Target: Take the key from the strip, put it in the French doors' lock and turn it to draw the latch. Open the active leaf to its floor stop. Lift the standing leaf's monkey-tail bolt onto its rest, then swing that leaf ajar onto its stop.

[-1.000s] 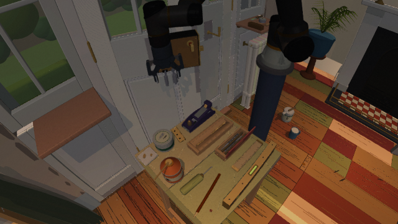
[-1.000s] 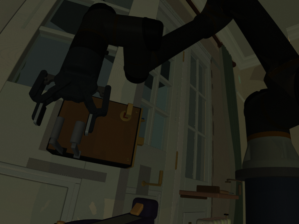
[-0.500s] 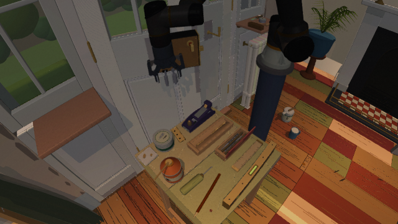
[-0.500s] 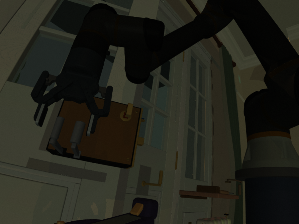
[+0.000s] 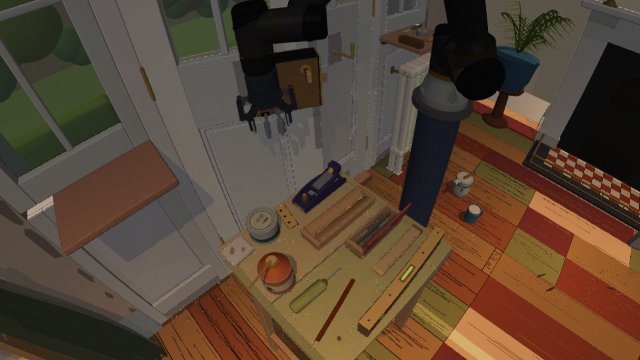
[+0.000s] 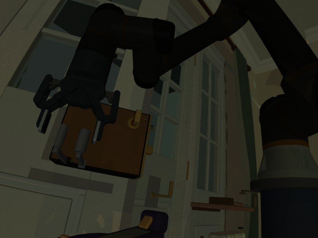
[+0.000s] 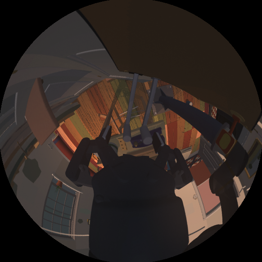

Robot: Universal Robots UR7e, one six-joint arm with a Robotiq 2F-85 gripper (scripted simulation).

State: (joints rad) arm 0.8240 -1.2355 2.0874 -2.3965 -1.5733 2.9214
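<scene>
On the white French doors a brown lock case (image 5: 299, 80) (image 6: 105, 139) is fixed at mid height, with the brass key (image 5: 308, 74) (image 6: 137, 118) standing in its keyhole. Two grey pull handles (image 5: 274, 125) (image 6: 70, 145) (image 7: 138, 136) hang side by side at the case's left end. My gripper (image 5: 266, 112) (image 6: 69, 128) (image 7: 130, 138) hangs open just above those handles, pointing down and holding nothing. A brass lever handle (image 5: 344, 52) (image 6: 164, 193) sits on the door to the right of the lock case. The monkey-tail bolt is not plainly visible.
A low workbench (image 5: 340, 260) stands below the doors, crowded with a plane (image 5: 320, 186), tins, trays and a spirit level (image 5: 400, 282). My arm's dark blue pedestal (image 5: 432, 160) rises beside it. A reddish shelf (image 5: 112, 192) juts out at left, and a radiator (image 5: 407, 110) stands at right.
</scene>
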